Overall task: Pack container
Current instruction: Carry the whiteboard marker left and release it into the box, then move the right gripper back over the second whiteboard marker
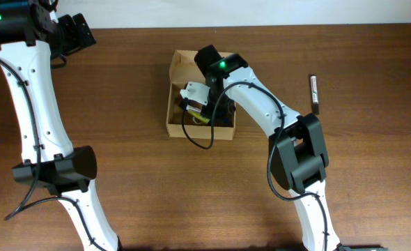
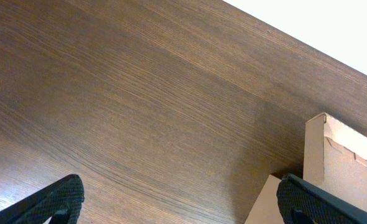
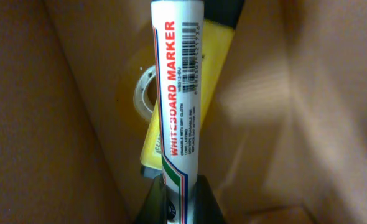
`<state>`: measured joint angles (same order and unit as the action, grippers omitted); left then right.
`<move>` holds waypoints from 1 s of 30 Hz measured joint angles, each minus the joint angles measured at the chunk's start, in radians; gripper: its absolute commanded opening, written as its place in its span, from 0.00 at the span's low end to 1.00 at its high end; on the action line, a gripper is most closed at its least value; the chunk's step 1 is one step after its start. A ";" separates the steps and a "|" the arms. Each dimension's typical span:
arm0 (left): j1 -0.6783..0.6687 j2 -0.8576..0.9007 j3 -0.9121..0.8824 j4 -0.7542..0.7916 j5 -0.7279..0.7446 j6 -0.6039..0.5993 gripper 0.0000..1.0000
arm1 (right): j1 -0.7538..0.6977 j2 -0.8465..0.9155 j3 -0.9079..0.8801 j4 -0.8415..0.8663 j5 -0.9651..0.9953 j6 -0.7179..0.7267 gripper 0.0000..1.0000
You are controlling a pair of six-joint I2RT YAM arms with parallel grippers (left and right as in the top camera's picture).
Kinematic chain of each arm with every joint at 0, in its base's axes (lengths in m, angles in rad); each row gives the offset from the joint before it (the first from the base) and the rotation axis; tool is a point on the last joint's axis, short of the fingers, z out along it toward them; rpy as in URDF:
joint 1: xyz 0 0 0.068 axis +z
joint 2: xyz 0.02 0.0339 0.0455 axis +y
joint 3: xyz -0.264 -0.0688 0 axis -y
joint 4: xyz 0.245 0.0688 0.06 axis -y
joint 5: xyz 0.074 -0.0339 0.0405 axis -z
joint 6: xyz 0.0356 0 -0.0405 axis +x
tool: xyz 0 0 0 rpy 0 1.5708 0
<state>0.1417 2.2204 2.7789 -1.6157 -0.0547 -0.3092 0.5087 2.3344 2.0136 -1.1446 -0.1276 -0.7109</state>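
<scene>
The right pincer (image 3: 176, 202) is clenched on a whiteboard marker (image 3: 178, 81), held inside the box (image 1: 181, 70) in the middle of the table (image 1: 122, 84). This looks like the picking step: next it should lift clear, then let go. The left pincer (image 2: 180, 198) hangs spread and empty at the far left.

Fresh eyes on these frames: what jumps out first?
The right gripper is down inside the container at table centre. It is shut on a whiteboard marker above a yellow item and a tape roll. A second marker lies on the bare wood out to the right, and the left gripper hangs open near the far-left corner.
</scene>
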 measured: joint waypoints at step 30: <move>0.000 0.000 0.000 0.000 0.000 0.000 1.00 | -0.214 -0.318 0.485 -0.201 0.218 0.428 0.37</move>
<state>0.1417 2.2204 2.7789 -1.6157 -0.0544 -0.3088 0.2943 2.0163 2.4985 -1.3453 0.0902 -0.2829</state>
